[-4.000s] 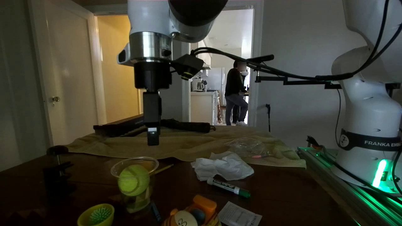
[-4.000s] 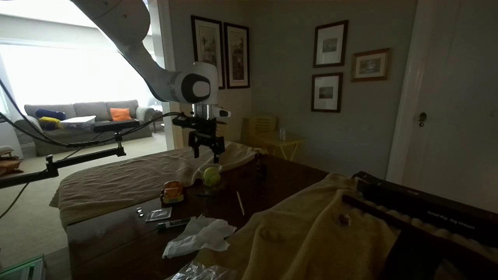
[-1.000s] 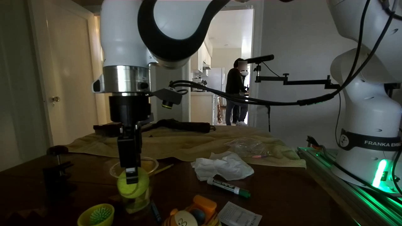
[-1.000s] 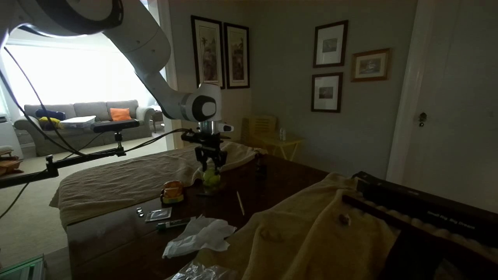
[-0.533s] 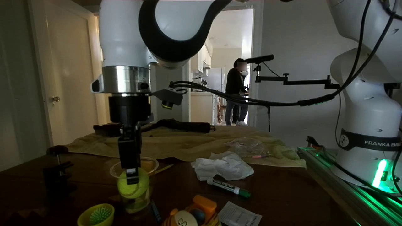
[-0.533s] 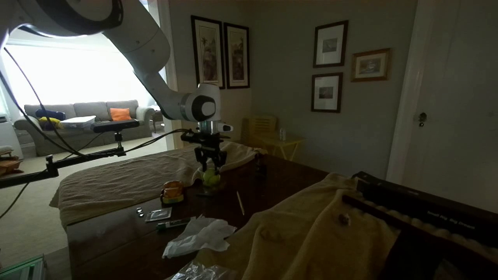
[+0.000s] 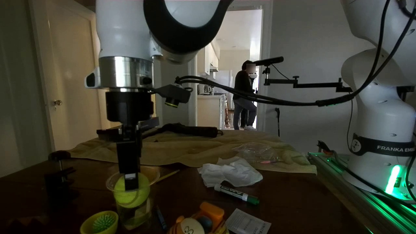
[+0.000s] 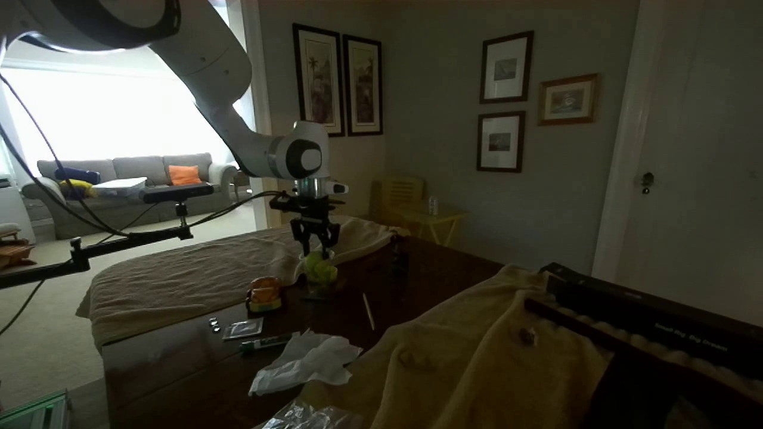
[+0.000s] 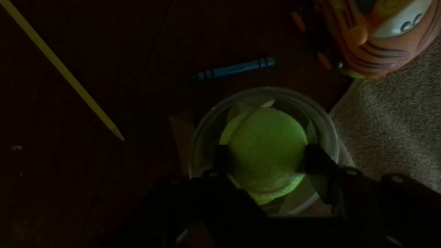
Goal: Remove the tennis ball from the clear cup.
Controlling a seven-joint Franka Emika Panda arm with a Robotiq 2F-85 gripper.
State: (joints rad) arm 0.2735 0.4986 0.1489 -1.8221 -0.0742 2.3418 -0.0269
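The yellow-green tennis ball is in the upper part of the clear cup, inside its round rim. Seen from the wrist, my gripper has one dark finger pressed on either side of the ball. In both exterior views the fingertips reach down within the rim, and the ball shows through the see-through wall of the cup. Whether the ball touches the cup's inner wall I cannot tell. Dark arm parts hide the lower edge of the cup in the wrist view.
A small yellow-green cup holding a spiky ball stands close by. Around the clear cup lie a blue crayon, a pencil and a tiger toy. Farther off are a marker, crumpled tissue and a black clamp.
My gripper came down from above the cup and took hold of the ball. In the last half second gripper, ball and cup shifted together, leftward in both exterior views.
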